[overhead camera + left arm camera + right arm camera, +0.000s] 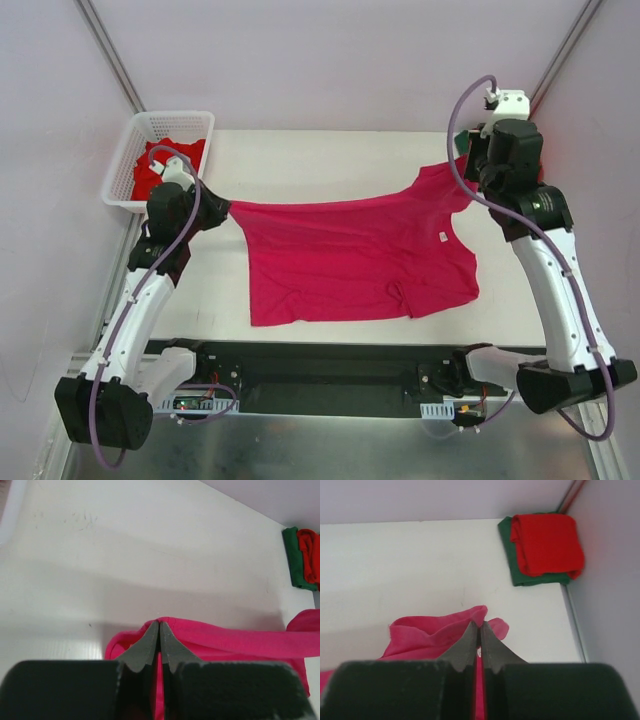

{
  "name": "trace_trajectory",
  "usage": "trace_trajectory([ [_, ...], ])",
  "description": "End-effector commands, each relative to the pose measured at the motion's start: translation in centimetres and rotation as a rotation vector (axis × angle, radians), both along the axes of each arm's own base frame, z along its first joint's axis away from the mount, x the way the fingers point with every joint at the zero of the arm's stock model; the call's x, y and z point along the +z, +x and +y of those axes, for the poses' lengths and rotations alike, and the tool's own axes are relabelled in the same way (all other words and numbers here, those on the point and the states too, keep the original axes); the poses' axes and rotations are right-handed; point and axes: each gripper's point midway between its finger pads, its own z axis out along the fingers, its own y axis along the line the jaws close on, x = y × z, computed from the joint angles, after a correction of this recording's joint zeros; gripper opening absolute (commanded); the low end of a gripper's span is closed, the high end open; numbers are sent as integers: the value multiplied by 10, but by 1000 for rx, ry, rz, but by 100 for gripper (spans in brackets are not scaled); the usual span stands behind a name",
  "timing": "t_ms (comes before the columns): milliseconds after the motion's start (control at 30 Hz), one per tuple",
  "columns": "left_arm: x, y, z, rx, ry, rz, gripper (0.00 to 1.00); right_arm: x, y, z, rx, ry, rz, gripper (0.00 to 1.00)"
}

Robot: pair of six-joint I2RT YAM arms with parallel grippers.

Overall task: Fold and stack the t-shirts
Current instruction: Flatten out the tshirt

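A folded red t-shirt [547, 542] is stacked on a green t-shirt [507, 545] beyond the right tool [480, 624], while the pink t-shirt [350, 255] is clamped, unfolded, by it and the left tool [159, 624].

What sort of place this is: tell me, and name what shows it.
Probably a robot lab work cell, not a home: a white table boxed in by plain walls, two arms bolted at its edge, a pink shirt held between them.
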Motion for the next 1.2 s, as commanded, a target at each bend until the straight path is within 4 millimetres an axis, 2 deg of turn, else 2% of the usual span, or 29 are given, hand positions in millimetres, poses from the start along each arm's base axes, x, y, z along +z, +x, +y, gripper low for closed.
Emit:
trace_trajectory([
  [0,30,-7,13,31,54,-67,0,37,-35,-45,-217,2,-123,2],
  [67,37,-12,13,27,60,-81,0,55,-49,-53,-241,11,-166,1],
  [167,53,-17,17,36,70,-117,0,71,-64,-60,-261,20,-204,1],
  [300,68,-27,17,29,75,-150,0,100,-95,-68,-258,65,-304,1],
  [533,106,-45,17,14,82,-224,0,140,-136,-65,-177,130,-429,1],
  [600,124,-52,17,9,86,-263,0,148,-145,-60,-133,149,-451,2],
  [800,179,-92,16,-28,118,-388,0,171,-182,-53,-27,174,-529,2],
  [967,231,-149,21,-37,157,-542,0,192,-219,-51,50,199,-630,2],
  [1000,232,-156,22,-32,162,-545,0,200,-232,-51,69,208,-665,1],
  [1067,244,-175,27,-14,169,-584,0,208,-245,-52,85,219,-696,1],
  [1100,243,-182,29,-3,172,-582,0,215,-255,-53,91,228,-723,1],
  [1167,246,-188,32,7,177,-590,0,216,-259,-54,91,232,-726,1],
])
